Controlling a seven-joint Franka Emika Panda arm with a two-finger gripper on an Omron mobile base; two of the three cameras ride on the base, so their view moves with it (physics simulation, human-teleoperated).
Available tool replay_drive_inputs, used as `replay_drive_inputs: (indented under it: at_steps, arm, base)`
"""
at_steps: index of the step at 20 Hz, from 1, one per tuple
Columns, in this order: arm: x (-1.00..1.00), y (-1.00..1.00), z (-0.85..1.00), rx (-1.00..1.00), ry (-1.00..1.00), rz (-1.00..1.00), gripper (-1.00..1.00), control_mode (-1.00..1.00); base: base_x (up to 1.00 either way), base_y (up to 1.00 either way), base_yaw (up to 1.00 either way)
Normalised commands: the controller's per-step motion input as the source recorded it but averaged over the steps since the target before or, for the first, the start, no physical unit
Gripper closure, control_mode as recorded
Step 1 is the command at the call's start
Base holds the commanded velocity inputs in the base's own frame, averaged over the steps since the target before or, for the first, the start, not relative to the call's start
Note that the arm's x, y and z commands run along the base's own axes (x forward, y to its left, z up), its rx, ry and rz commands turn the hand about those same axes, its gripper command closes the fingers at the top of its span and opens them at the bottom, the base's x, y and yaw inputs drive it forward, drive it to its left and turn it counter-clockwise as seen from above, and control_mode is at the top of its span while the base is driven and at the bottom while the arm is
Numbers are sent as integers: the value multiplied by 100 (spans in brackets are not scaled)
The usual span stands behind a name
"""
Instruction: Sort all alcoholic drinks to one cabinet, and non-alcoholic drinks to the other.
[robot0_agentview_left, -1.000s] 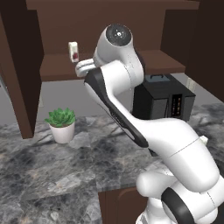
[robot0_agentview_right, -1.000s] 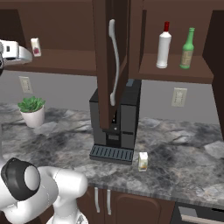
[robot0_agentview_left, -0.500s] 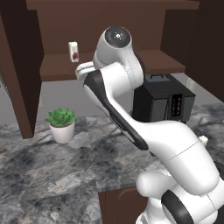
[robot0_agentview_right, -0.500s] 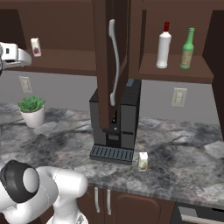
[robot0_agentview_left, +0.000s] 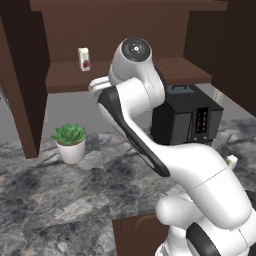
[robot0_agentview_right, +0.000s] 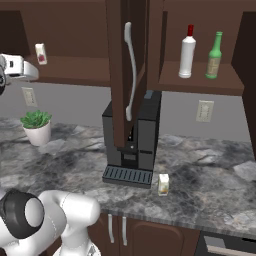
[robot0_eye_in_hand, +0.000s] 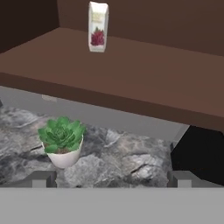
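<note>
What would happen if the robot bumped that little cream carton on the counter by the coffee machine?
The cream carton would probably tip easily: it stands upright on a small base and is taller than wide. It looks small, so likely light enough to slide on the smooth counter. Its flat sides mean it shouldn't roll away.

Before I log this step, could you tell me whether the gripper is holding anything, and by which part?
Nothing is held. The gripper is open, its fingertips wide apart with nothing between them; the white carton stands alone on the shelf.
</note>
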Motion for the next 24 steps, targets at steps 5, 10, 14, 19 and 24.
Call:
replay_drive_inputs:
  at_steps: [5,10,14,19,24]
  arm:
    - [0,-20,-11,-4,0,2,-100,-100]
    - [-3,-16,-5,-4,0,4,-100,-100]
    - [-12,-17,-7,-3,0,5,-100,-100]
    - [-12,-17,-7,-3,2,5,-100,-100]
    - [-14,-19,-9,-2,0,5,-100,-100]
  base:
    - [0,0,0]
    - [0,0,0]
    - [0,0,0]
    - [0,0,0]
    - [0,0,0]
